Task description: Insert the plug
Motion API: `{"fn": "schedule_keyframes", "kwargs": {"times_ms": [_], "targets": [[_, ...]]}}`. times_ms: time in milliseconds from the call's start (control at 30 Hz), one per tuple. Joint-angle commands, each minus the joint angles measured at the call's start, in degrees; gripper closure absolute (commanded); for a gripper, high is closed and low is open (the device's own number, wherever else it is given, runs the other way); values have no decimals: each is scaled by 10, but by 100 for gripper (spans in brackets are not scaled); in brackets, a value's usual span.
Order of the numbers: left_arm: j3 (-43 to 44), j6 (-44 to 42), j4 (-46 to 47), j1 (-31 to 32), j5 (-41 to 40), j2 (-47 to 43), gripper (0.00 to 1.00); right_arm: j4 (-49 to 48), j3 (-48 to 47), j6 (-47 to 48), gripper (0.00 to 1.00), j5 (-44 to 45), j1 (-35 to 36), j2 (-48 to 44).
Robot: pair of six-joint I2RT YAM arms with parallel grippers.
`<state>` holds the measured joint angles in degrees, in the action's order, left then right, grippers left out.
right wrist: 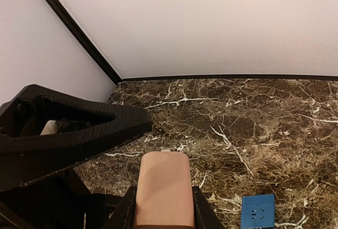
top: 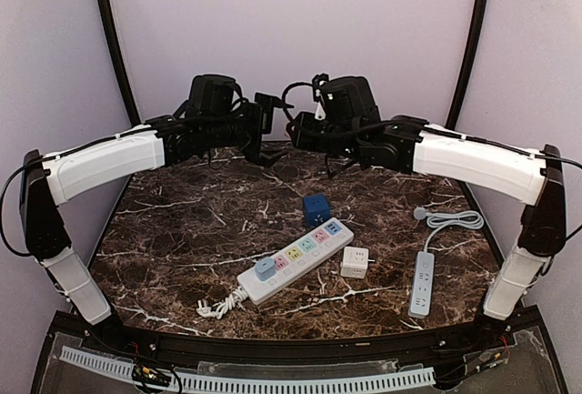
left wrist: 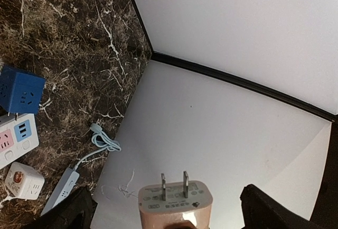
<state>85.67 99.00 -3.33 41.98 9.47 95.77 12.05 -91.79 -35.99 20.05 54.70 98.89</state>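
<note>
High behind the white power strip with pastel sockets (top: 296, 260), the peach two-pronged plug block (right wrist: 162, 184) sits clamped in the right gripper's (right wrist: 165, 216) closed fingers, the left gripper (left wrist: 171, 213) gaping empty around it: a handover, I'd say, next needing prongs turned down onto a free socket.

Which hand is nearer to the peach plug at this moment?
Right. The right hand is shut on the peach plug. The left hand stands open around it, fingers on either side, not touching.
</note>
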Motion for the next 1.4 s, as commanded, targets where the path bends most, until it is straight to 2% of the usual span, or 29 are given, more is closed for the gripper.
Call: {"fn": "schedule_keyframes", "kwargs": {"times_ms": [0, 367, 633, 867, 1100, 1267, 1367], "targets": [[-15, -27, -17, 0, -4, -32, 1, -9, 29, 20, 100, -15, -6, -45], [-64, -88, -70, 0, -23, -88, 2, 37, 76, 89, 100, -107, -24, -107], [-118, -137, -111, 0, -50, -144, 4, 125, 82, 68, 100, -152, -34, -139], [-145, -204, -179, 0, -86, -196, 4, 199, 73, -27, 100, -155, -35, -150], [-146, -298, -279, -1, -130, -235, 5, 326, 27, -200, 100, -170, -35, -114], [-144, -374, -331, -2, -148, -252, 5, 346, 34, -292, 100, -185, -34, -112], [-140, -435, -383, -2, -163, -260, 8, 370, 4, -308, 100, -227, -29, -83]]}}
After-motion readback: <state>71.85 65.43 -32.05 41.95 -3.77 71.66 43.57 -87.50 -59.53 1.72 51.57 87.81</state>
